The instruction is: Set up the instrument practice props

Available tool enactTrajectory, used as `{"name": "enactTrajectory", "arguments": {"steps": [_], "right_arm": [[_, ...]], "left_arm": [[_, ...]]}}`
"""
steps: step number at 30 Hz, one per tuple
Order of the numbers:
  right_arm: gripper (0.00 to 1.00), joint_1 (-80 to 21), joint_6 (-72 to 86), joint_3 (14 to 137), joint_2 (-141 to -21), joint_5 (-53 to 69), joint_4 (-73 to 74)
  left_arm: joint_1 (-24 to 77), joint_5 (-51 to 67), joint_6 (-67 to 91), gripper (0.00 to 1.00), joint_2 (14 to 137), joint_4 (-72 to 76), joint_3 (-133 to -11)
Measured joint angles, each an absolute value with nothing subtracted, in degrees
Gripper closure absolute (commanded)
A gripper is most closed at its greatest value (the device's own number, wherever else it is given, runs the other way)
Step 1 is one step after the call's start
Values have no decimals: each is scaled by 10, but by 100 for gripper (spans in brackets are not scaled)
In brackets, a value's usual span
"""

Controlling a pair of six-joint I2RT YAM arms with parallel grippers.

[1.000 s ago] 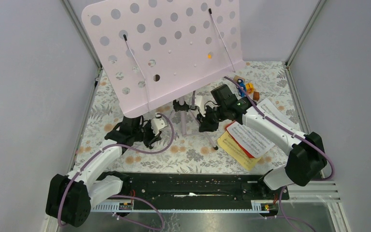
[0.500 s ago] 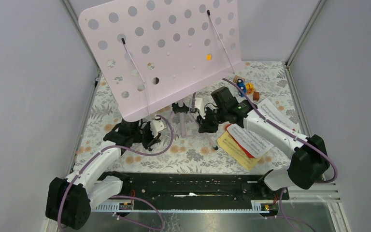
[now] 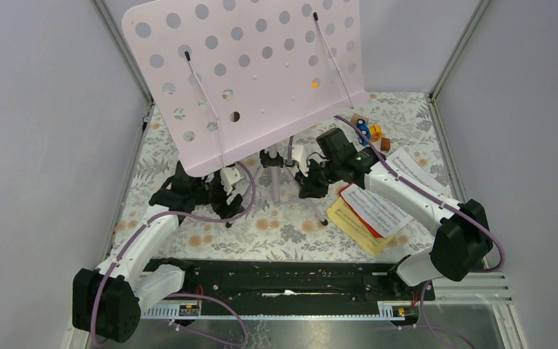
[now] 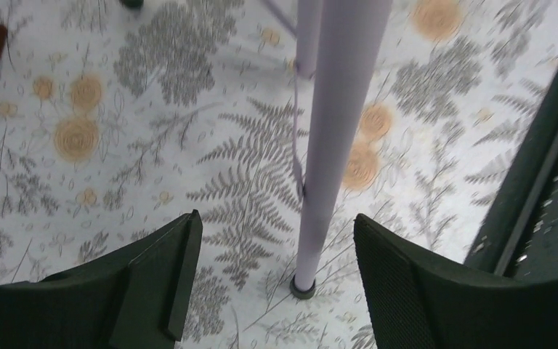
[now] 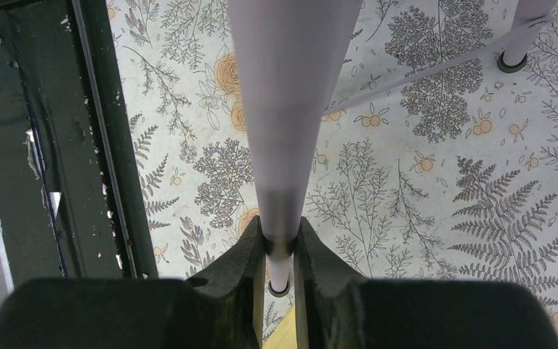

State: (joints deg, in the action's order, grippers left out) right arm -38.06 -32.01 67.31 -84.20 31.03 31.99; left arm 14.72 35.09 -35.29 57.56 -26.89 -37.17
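right gripper (image 5: pixel 280 246) pinching a tripod (image 3: pixel 275 180) leg | left gripper (image 4: pixel 276 247) spread around another leg, not touching | tripod upright mid-table, panel (image 3: pixel 247 73) on top, pages (image 3: pixel 375 211) flat at right | tip: close left squarely, move slow so it doesn't topple

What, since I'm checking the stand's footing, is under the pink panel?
Under the panel, lilac tripod legs show, the right hand shut on one; the panel covers their top.

Bright, even light casts soft shadows; both wrist views blur the tripod leg (image 5: pixel 290 87) up close.
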Motion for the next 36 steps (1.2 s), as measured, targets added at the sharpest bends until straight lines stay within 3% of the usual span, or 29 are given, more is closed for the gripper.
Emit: {"name": "enactTrajectory", "arguments": {"steps": [4, 12, 17, 24, 29, 33, 34, 36], "right_arm": [[100, -381, -316, 669, -841, 311, 309], [82, -381, -300, 644, -823, 312, 274], [68, -381, -289, 632, -818, 315, 252], [49, -383, -270, 601, -819, 332, 202], [44, -382, -246, 601, -819, 342, 179], [47, -385, -225, 601, -820, 348, 138], [51, -385, -220, 601, -820, 350, 130], [69, -385, -213, 601, -821, 352, 119]], "left_arm": [[147, 406, -306, 26, 577, -244, -396], [167, 473, -211, 68, 598, -150, -419], [195, 478, -196, 100, 608, -111, -416], [201, 472, -183, 100, 608, -84, -406], [206, 465, -178, 100, 604, -74, -400], [212, 459, -173, 100, 604, -63, -397], [212, 458, -172, 100, 604, -62, -397], [213, 456, -171, 100, 604, -62, -397]]}}
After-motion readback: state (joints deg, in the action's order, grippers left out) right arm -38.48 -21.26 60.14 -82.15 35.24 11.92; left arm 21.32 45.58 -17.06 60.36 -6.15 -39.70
